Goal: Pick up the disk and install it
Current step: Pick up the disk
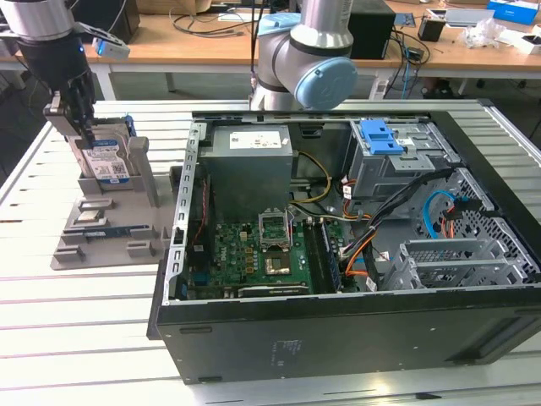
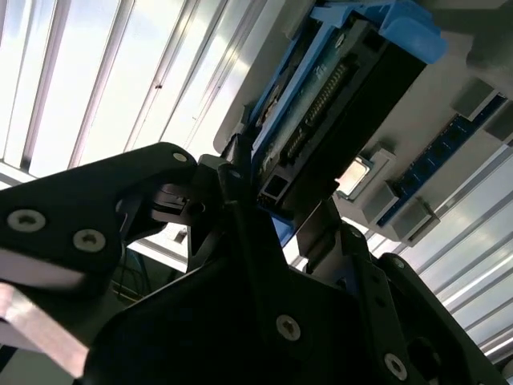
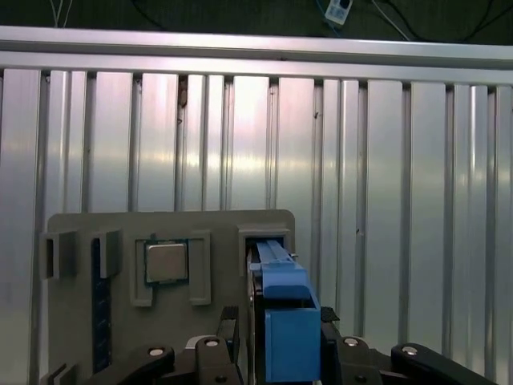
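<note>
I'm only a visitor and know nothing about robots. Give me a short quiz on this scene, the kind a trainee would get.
1. True or false: the disk already sits inside the case.
2. Where is the disk? A) upright in the grey holder; B) flat on the motherboard; C) on the wooden desk.
3. Fill in: in the exterior view, the gripper is at the top of the ___.
Key: 1 false; 2 A; 3 disk.
</note>
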`<state>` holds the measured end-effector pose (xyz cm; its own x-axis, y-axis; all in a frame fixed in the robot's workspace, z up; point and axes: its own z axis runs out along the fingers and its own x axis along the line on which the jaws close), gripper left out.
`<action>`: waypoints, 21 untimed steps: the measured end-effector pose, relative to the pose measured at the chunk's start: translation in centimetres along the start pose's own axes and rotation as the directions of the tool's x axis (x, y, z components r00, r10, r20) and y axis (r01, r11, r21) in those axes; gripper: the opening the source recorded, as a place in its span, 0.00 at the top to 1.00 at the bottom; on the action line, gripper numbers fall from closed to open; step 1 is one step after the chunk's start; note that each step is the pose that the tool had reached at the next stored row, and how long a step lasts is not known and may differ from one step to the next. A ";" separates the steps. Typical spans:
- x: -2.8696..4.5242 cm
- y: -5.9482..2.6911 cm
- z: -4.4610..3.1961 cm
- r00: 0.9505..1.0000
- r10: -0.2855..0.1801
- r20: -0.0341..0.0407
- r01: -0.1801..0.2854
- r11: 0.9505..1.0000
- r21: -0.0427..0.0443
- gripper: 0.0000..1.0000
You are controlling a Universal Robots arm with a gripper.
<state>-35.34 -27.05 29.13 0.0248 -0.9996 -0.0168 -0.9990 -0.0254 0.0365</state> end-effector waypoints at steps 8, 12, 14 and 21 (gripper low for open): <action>0.00 -0.01 0.05 1.000 0.000 0.000 0.000 1.000 0.000 0.60; 0.00 0.00 0.06 1.000 0.000 0.000 0.000 1.000 0.000 0.64; 0.00 -0.01 0.06 1.000 0.000 0.000 0.000 1.000 0.000 0.64; 0.00 -0.01 0.09 1.000 0.000 0.000 0.000 1.000 0.000 0.64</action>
<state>-35.34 -27.05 29.04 0.0248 -0.9996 -0.0169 -0.9990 -0.0254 0.0362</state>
